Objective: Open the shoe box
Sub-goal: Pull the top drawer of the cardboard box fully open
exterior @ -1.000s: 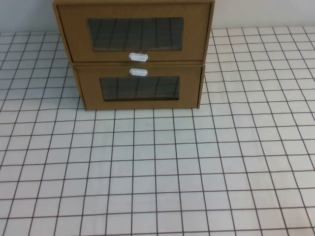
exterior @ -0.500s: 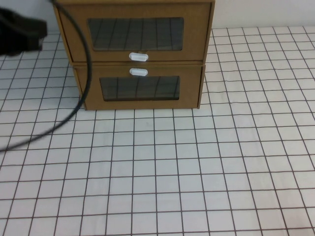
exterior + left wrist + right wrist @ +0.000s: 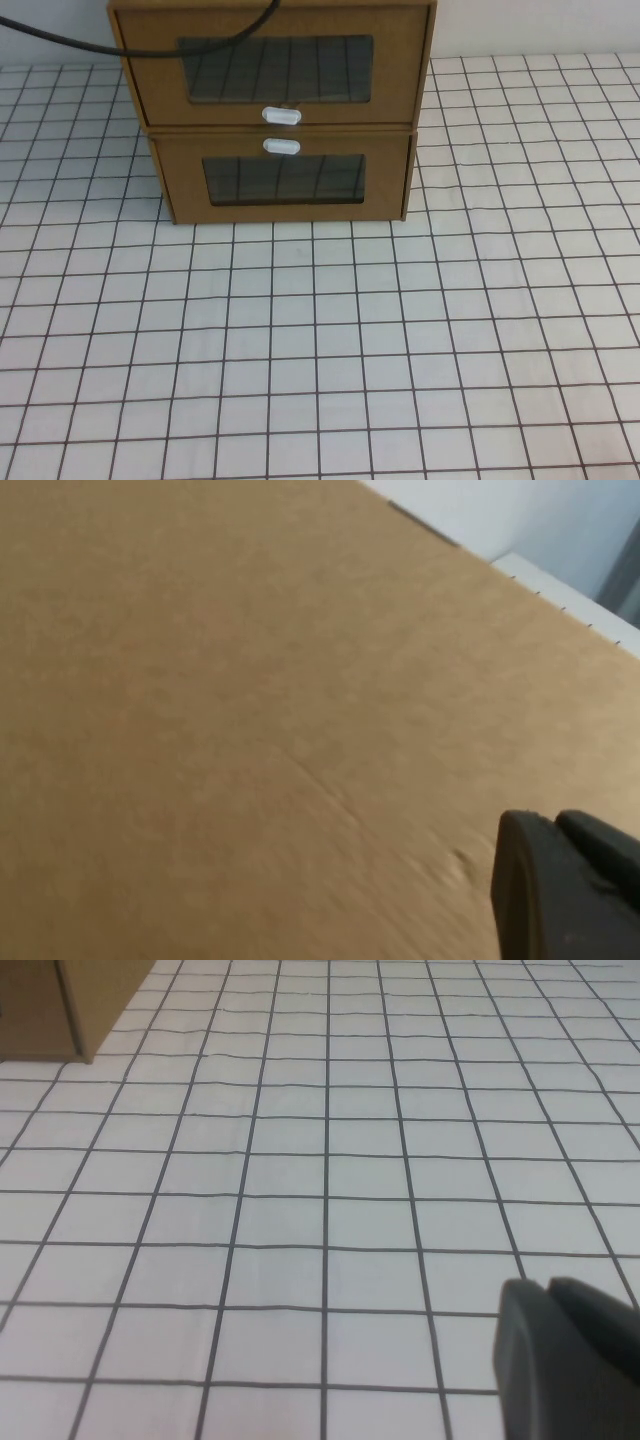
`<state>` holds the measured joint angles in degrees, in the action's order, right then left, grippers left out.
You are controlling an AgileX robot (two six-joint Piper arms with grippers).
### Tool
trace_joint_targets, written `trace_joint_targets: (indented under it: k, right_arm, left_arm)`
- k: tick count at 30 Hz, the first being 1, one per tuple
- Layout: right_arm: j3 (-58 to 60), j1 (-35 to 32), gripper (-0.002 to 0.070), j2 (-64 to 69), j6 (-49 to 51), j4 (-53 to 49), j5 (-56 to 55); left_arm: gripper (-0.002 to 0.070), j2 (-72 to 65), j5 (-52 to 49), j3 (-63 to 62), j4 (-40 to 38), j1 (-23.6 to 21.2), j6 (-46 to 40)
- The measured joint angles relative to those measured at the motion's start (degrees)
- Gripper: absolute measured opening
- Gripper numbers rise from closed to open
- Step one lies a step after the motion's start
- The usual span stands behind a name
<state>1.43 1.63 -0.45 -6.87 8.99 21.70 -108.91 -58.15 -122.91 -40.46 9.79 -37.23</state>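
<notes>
I count two shoe boxes, the upper shoe box (image 3: 150, 70) stacked on the lower shoe box (image 3: 180, 190), both shut, with two white handles, the upper handle (image 3: 281, 115) and the lower handle (image 3: 281, 147). My left gripper (image 3: 556, 830) has its fingers pressed together, bare box cardboard just beyond the tips. My right gripper (image 3: 548, 1295), closed on nothing, hangs low over the gridded table (image 3: 320, 1160), the boxes well ahead of its tips.

White grid-lined table (image 3: 400, 330); stacked brown shoe boxes (image 3: 340, 112) at its far side

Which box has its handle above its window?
The lower box: handle above window; the upper box's sits below; left gripper by cardboard, right gripper over the table.
</notes>
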Motion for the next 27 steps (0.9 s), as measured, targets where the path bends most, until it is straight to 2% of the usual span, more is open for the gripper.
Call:
trace_joint_targets:
  k: [5,10,13,21,27]
  right_arm:
    - [0.0,0.0,-0.0014,0.0,0.0,0.0,0.0]
    - [0.0,0.0,-0.0013,0.0,0.0,0.1,-0.8]
    - [0.0,0.0,-0.0013,0.0,0.0,3.4,-5.2]
    - [0.0,0.0,-0.0014,0.0,0.0,30.4,-17.0]
    - [0.0,0.0,-0.0013,0.0,0.1,39.3,-17.3]
  left_arm:
    - [-0.0004,-8.6,-2.8,-10.1,0.1,0.0,2.0]
    - [-0.0004,-12.1,-4.1,-12.1,1.0,0.0,2.8]
    - [-0.0004,-12.5,-4.2,-12.3,1.1,0.0,2.9]
    - [-0.0004,-12.9,-4.2,-12.7,1.6,0.0,2.9]
    - [-0.0004,-12.9,-4.2,-12.7,1.8,0.0,3.0]
